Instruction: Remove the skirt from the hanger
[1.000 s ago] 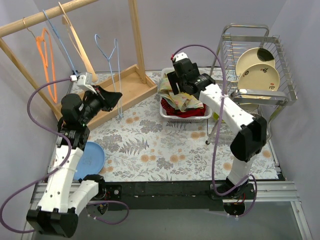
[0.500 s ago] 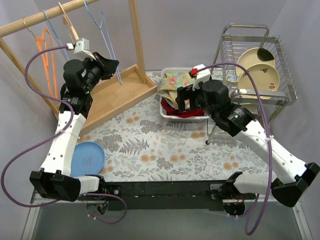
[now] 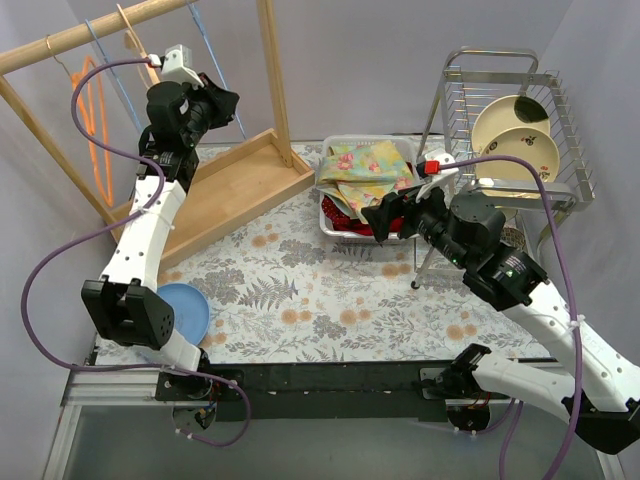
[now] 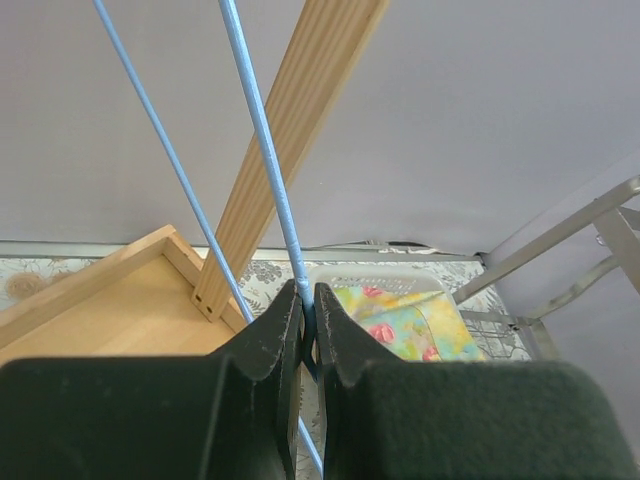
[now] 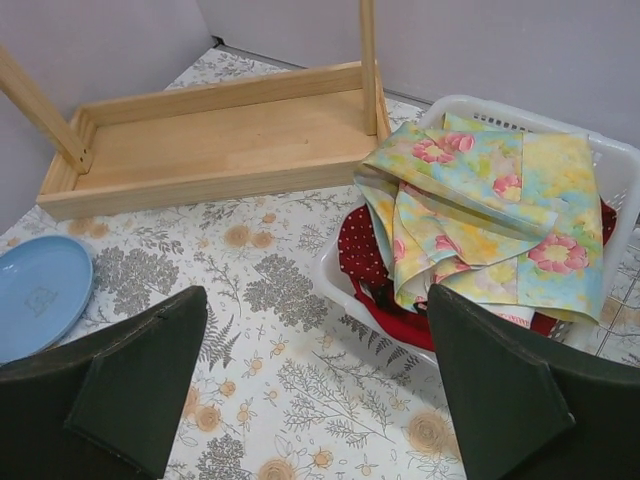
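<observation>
The floral yellow skirt [image 3: 365, 170] lies folded in the white basket [image 3: 330, 222], on top of red clothes; it also shows in the right wrist view [image 5: 490, 205]. My left gripper [image 3: 222, 103] is raised near the wooden rail and is shut on the bare blue wire hanger [image 4: 265, 150], which runs up between its jaws. The hanger [image 3: 205, 30] reaches the rail in the top view. My right gripper [image 3: 385, 222] is open and empty, hovering over the tablecloth just in front of the basket [image 5: 345, 280].
A wooden clothes rack with a tray base [image 3: 235, 185] stands at the back left, holding orange [image 3: 90, 110], blue and wooden hangers. A metal dish rack [image 3: 520, 130] with plates stands at the right. A blue plate [image 3: 185, 310] lies at the left front.
My left gripper has carried the blue hanger up from the rack base to the rail. My right gripper has let go of the skirt in the basket and pulled back towards the front.
</observation>
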Available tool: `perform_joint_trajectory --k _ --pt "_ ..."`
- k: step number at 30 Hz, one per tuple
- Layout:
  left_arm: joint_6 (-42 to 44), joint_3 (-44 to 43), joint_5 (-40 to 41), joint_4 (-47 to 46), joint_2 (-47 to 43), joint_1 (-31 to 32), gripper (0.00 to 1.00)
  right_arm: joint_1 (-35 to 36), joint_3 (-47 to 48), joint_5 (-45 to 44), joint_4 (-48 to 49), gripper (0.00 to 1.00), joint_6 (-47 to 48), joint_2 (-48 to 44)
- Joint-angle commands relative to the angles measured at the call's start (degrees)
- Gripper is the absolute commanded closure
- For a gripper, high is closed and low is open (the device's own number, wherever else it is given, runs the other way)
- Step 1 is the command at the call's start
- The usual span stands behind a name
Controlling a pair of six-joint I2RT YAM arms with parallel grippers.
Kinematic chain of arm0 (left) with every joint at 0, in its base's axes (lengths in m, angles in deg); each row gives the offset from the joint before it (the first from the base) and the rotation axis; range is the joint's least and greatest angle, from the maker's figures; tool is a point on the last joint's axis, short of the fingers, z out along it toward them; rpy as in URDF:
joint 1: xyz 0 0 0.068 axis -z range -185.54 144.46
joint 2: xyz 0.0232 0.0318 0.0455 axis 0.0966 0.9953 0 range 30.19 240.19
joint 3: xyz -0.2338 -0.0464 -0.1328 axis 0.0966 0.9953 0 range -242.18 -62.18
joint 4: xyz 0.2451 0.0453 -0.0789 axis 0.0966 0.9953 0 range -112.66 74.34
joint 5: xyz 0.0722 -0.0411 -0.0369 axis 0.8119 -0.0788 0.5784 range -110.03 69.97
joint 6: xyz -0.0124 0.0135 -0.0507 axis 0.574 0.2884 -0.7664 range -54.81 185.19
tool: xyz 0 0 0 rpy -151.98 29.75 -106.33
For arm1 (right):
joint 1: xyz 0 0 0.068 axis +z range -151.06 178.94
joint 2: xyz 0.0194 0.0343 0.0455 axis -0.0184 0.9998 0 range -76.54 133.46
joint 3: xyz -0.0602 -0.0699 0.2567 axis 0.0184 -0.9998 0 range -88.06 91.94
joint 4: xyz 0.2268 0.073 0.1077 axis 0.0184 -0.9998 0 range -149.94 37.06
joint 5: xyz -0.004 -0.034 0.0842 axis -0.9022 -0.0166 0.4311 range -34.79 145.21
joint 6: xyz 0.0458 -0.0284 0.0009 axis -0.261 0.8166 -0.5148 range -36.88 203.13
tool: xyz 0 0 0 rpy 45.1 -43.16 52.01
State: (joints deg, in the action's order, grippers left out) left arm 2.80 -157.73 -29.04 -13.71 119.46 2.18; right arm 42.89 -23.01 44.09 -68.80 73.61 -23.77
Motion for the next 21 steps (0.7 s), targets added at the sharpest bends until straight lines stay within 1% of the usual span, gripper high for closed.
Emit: perform_joint_trajectory --k 1,6,8,9,11,13,14,16,17,18,19,21 --pt "2.6 -3.6 2.3 -0.2 0.8 0.3 1.0 0.2 -0.6 1.2 2.5 0.02 0.1 0.5" --pt "2.3 -2.5 0.4 -0.2 2.1 0.3 1.0 0.2 -0.7 1.9 2.8 0.02 0.3 0.7" --pt "1.7 -1.1 -0.6 -0.6 0.6 0.3 0.79 0.2 -0.5 2.1 1.7 0.02 0.1 0.7" --pt "1.7 -0.3 -2.5 -0.8 -0.3 0.3 0.68 0.2 0.0 2.2 1.4 0.02 0.1 0.7" --pt "1.3 2.4 -4.9 -1.0 -2.3 0.3 0.41 0.2 0.3 3.4 0.0 0.02 0.0 0.4" --pt "0.8 6.0 -9.2 -1.6 -6.4 0.3 0.31 0.2 1.1 4.8 -1.0 0.02 0.1 0.2" --pt "0.5 7.4 -10.4 -2.0 -8.1 0.3 0.21 0.2 1.2 6.3 -1.5 0.02 0.1 -0.3" --pt "-0.1 10.6 -13.8 -2.4 -13.6 0.3 0.09 0.2 0.9 7.5 -1.5 0.02 -0.2 -1.3" --pt "-0.5 14.4 -15.0 -3.1 -15.4 0.3 0.02 0.2 0.9 8.1 -1.5 0.02 -1.4 -2.3" --pt "-0.8 16.1 -16.1 -3.7 -17.3 0.3 0.02 0.1 0.9 8.4 -2.1 0.02 -2.1 -2.8" --pt "-1.0 17.6 -18.4 -3.9 -21.2 0.3 0.02 0.2 1.1 8.5 -2.4 0.02 -2.8 -3.3" --pt "-2.5 22.1 -20.9 -4.7 -25.0 0.4 0.02 0.2 1.4 7.5 -3.6 0.02 -5.2 -4.9"
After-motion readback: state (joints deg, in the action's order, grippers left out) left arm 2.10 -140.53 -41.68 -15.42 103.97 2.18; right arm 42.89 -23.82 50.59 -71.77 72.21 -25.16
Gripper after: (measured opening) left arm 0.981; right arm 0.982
